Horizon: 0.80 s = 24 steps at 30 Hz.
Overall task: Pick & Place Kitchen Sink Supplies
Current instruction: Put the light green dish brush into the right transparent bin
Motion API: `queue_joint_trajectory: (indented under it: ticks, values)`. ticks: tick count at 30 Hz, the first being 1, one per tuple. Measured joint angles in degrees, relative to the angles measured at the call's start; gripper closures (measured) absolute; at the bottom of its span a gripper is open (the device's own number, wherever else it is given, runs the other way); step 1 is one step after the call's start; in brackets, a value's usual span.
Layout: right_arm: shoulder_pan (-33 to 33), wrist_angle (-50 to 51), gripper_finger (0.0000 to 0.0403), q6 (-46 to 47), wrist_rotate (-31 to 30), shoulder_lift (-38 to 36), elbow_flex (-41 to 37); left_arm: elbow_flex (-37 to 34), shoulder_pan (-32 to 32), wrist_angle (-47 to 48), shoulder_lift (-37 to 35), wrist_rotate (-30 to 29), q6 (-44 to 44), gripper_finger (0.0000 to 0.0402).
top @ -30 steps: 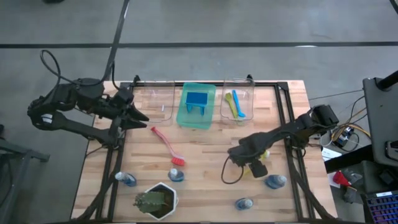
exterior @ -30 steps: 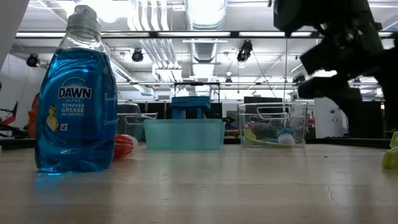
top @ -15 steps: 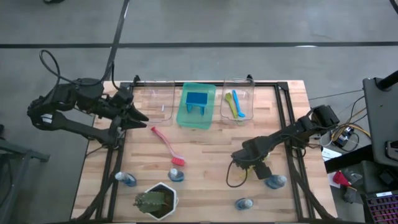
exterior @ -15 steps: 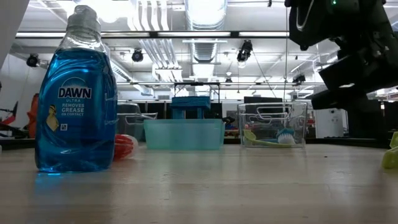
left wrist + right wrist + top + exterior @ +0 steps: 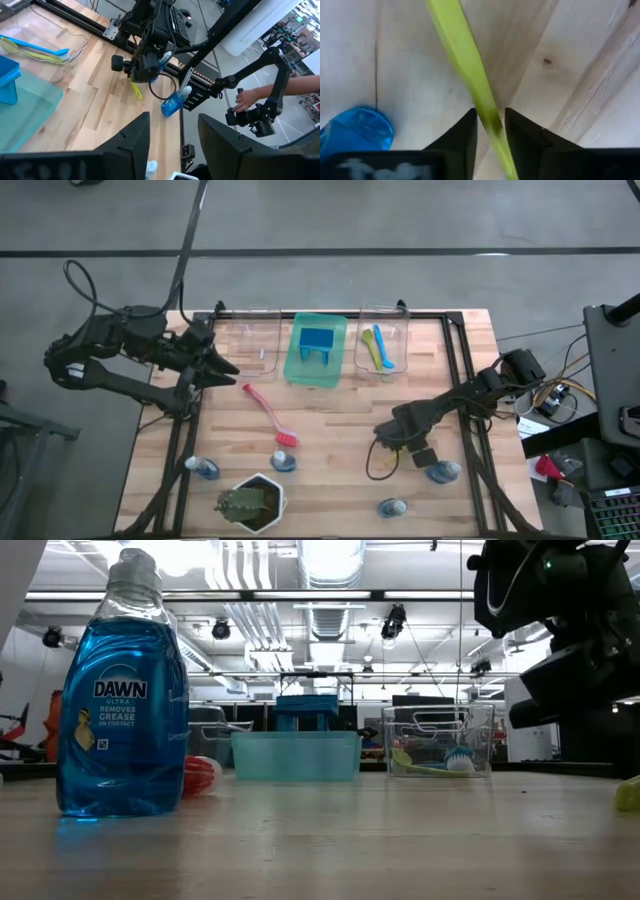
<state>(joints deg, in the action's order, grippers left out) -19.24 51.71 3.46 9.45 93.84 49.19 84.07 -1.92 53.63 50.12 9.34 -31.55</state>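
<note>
High view: right gripper (image 5: 407, 448) low over the table's right side, just beside a blue bottle (image 5: 442, 471); its fingers can't be made out here. Left gripper (image 5: 222, 368) parked at the left edge near a clear bin (image 5: 255, 340). Red brush (image 5: 268, 414) lies mid-table, blue stand (image 5: 316, 342) sits in the green tray (image 5: 298, 366), and two brushes (image 5: 378, 346) lie in the right bin (image 5: 399, 340). Potted plant (image 5: 251, 502) at the near edge.

Low view: big blue bottle (image 5: 122, 700) stands upright near the camera, tray and bin far behind; right arm dark at upper right.

Left wrist view: left fingers (image 5: 134, 141) spread apart, holding nothing. Right arm beyond, over a yellow-green brush (image 5: 135, 90).

Right wrist view: fingers (image 5: 465, 134) straddle the yellow-green handle with a narrow gap, touching or nearly so. Can't tell if gripped. Handle lies on the wood, bottle beside.
</note>
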Motion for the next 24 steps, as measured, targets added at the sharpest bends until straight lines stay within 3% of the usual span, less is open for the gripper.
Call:
queue_joint_trajectory:
  ticks: [8,19,24]
  values:
    - [0.12,-0.51,0.0385,2.13,-0.57,0.0,1.87,0.0,0.0,0.0,0.3,-0.21,-0.07,0.0243]
    - [0.17,1.62,0.0372,6.43,-0.89,0.0,8.8,0.0,-0.01,0.0,0.77,-0.19,0.33,0.0243]
    - [0.83,6.09,0.0371,6.14,-5.31,0.0,15.39,0.0,-0.01,0.0,0.76,-0.19,0.31,0.0243]
